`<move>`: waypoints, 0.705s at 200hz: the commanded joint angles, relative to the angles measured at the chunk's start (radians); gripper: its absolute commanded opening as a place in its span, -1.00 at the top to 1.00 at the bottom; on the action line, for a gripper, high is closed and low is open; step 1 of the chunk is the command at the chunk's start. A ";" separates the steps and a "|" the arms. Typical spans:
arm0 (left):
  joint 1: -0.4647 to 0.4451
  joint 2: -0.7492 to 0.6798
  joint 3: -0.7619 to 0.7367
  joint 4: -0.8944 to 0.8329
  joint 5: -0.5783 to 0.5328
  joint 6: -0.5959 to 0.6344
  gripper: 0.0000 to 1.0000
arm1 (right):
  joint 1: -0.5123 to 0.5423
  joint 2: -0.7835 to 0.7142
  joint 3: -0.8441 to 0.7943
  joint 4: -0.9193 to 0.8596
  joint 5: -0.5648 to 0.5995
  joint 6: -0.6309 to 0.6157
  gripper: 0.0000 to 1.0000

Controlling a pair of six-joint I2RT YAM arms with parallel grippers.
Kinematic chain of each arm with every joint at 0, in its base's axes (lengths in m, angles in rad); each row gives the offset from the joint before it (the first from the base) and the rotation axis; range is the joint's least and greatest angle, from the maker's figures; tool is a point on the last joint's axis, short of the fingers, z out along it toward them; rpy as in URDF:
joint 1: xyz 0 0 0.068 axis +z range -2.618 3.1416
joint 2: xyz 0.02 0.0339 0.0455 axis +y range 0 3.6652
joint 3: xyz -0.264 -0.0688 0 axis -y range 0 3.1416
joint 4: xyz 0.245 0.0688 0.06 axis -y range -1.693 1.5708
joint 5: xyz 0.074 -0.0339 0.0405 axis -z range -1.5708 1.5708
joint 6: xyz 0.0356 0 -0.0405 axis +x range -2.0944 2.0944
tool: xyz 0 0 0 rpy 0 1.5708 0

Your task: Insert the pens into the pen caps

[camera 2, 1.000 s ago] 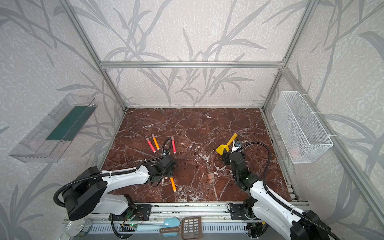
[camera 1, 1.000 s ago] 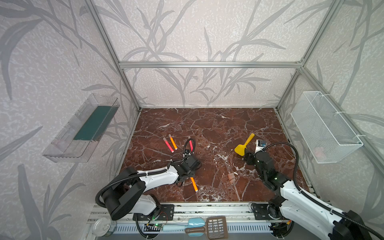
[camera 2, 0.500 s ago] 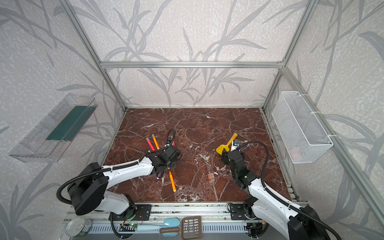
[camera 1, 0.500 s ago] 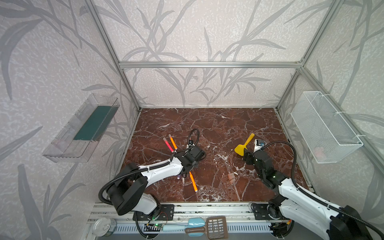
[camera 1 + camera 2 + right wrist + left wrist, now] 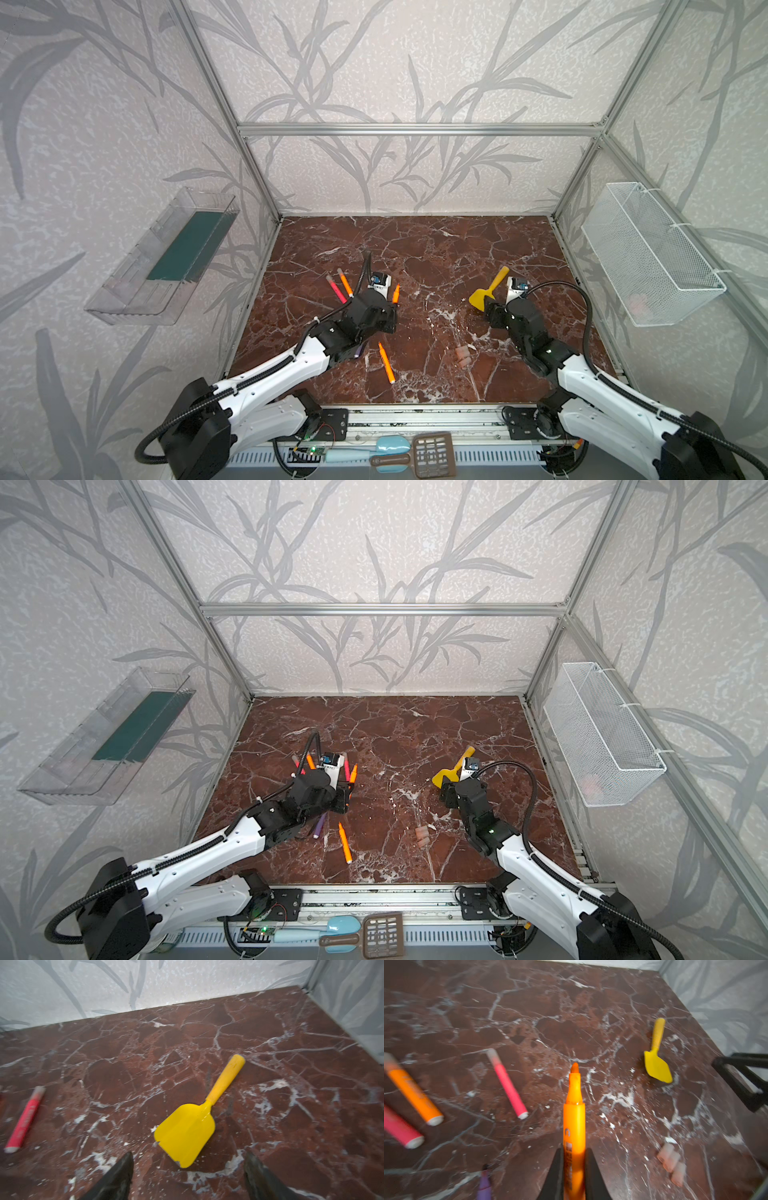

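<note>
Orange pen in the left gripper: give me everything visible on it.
The held orange pen is a slim, glossy plastic marker, uncapped: a narrower neck ends in a bare orange tip pointing away from the wrist. Dark print runs along the barrel. The left gripper is shut on its rear part, black jaws on either side. It appears to hang clear of the marble tabletop, touching nothing else.

Orange pens (image 5: 345, 843): three. Red-pink pens (image 5: 508, 1088): two. Purple pen (image 5: 319, 827): one. Pens in total: six. Loose pen caps (image 5: 671, 1160): three, in one cluster. Yellow spatula (image 5: 484, 296): one. Clear wall tray (image 5: 124, 299): one. Wire basket (image 5: 648, 257): one. Blue scoop (image 5: 392, 444): one. Brown slotted spatula (image 5: 434, 457): one.
</note>
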 commanded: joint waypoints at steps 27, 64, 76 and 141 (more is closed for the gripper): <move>-0.017 0.046 -0.043 0.260 0.278 0.054 1.00 | 0.072 -0.127 -0.038 0.136 -0.420 0.254 -0.61; -0.047 0.093 -0.037 0.310 0.332 0.070 1.00 | 0.200 -0.110 -0.039 0.240 -0.408 0.316 -0.58; -0.060 0.102 -0.043 0.328 0.335 0.074 1.00 | 0.212 -0.073 -0.039 0.284 -0.415 0.348 -0.56; -0.137 0.182 -0.037 0.410 0.309 0.104 1.00 | 0.262 0.178 0.034 0.422 -0.488 0.415 -0.34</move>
